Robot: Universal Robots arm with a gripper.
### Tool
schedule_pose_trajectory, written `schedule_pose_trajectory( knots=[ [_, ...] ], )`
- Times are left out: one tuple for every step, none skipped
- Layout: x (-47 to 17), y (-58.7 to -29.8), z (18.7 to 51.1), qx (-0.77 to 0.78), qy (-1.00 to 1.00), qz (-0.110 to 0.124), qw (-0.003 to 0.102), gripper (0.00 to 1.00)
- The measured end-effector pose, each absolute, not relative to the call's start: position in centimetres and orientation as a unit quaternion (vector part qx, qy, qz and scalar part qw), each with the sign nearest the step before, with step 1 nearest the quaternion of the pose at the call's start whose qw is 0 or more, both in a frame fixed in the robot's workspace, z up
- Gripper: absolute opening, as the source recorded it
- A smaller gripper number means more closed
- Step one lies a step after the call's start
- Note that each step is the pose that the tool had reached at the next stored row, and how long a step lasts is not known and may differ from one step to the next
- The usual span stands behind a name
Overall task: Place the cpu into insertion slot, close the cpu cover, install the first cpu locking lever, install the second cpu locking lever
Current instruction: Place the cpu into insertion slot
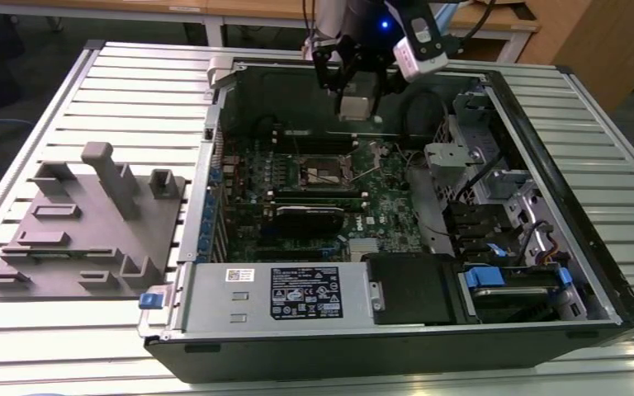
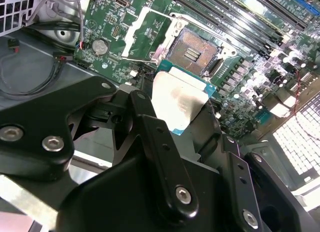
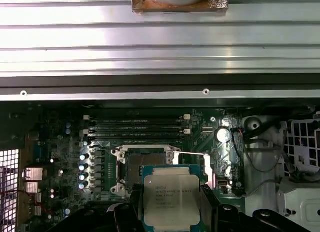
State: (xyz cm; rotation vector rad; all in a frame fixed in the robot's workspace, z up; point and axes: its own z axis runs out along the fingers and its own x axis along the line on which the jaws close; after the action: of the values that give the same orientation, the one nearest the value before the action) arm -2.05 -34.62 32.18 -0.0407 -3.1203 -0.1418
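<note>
My gripper (image 1: pixel 356 97) hangs over the far part of the open computer case, shut on the cpu (image 1: pixel 356 108). In both wrist views the cpu (image 3: pixel 171 199) (image 2: pixel 180 99) shows its silver-grey top, with a black finger on each side. It is in the air, apart from the board. The insertion slot (image 1: pixel 323 171) (image 3: pixel 145 164) (image 2: pixel 192 51) lies bare on the green motherboard (image 1: pixel 378 210), nearer the camera than the chip in the exterior view. The cpu cover (image 2: pixel 144 29) stands swung open beside the socket. Thin wire levers (image 3: pixel 192 153) are raised off the socket's sides.
The case's walls (image 1: pixel 212 148) ring the board. A black card (image 1: pixel 311 216) and a power supply (image 1: pixel 284 293) lie in front of the socket. A drive cage (image 1: pixel 494 190) fills the exterior view's right. A grey fixture block (image 1: pixel 75 223) sits on the slatted table (image 1: pixel 130 91).
</note>
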Motion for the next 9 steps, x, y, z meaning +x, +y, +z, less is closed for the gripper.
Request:
schedule_pose_trajectory(
  knots=[
    [-2.05, -34.62, 32.14, -0.013, -0.999, -0.045, 0.009, 0.54],
    [-2.05, -34.62, 32.11, -0.013, -0.999, -0.045, 0.009, 0.54],
    [-2.05, -34.62, 32.11, -0.013, -0.999, -0.045, 0.009, 0.54],
    [-2.05, -34.62, 32.10, -0.013, -0.999, -0.045, 0.009, 0.54],
    [-2.05, -34.62, 32.09, -0.013, -0.999, -0.045, 0.009, 0.54],
    [-2.05, -34.62, 32.09, -0.013, -0.999, -0.045, 0.009, 0.54],
    [-2.05, -34.62, 32.08, -0.013, -0.999, -0.045, 0.009, 0.54],
    [-2.05, -34.61, 32.06, -0.013, -0.999, -0.045, 0.009, 0.54],
    [-2.05, -34.61, 32.02, -0.013, -0.999, -0.045, 0.009, 0.54]
  ],
)
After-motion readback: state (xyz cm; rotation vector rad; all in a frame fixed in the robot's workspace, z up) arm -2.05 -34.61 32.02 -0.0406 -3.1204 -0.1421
